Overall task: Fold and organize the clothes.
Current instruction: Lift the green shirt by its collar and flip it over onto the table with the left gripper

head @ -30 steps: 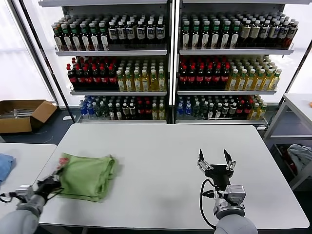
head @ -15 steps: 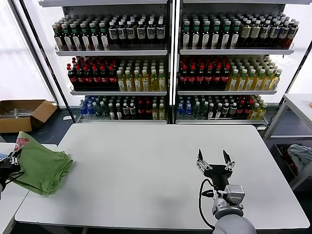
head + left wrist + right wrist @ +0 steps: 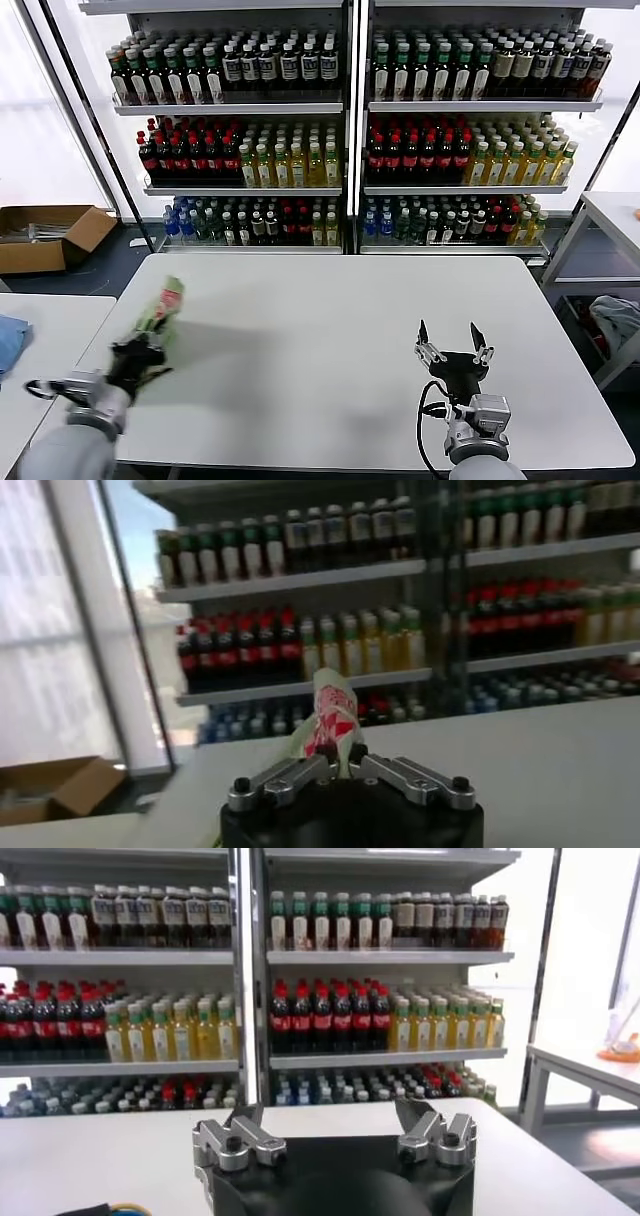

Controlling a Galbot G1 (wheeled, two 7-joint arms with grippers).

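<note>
1. Since the earlier frame, the left gripper (image 3: 140, 357) has been brought back from beyond the table's left edge to a spot over the table's (image 3: 330, 330) near-left corner, and the shirt (image 3: 163, 304) has been carried along with it.
2. The left gripper is seen clamped on the shirt; in the left wrist view the jaws are closed together on a narrow bunch of light green cloth with red-and-white print (image 3: 328, 720).
3. The shirt is seen in the head view as a small gathered strip rising from the left gripper, above the table surface, near the left edge. Whether any of it touches the table cannot be told.
4. The right gripper (image 3: 454, 353) is held over the table's near-right part, well apart from the shirt. Its fingers (image 3: 236, 1138) are spread wide and nothing is held between them.
5. A blue cloth (image 3: 10, 338) is seen on the side table at the far left.
6. Shelves of bottles (image 3: 350, 130) are seen behind the table.
7. A cardboard box (image 3: 45, 235) is seen on the floor at the left.
</note>
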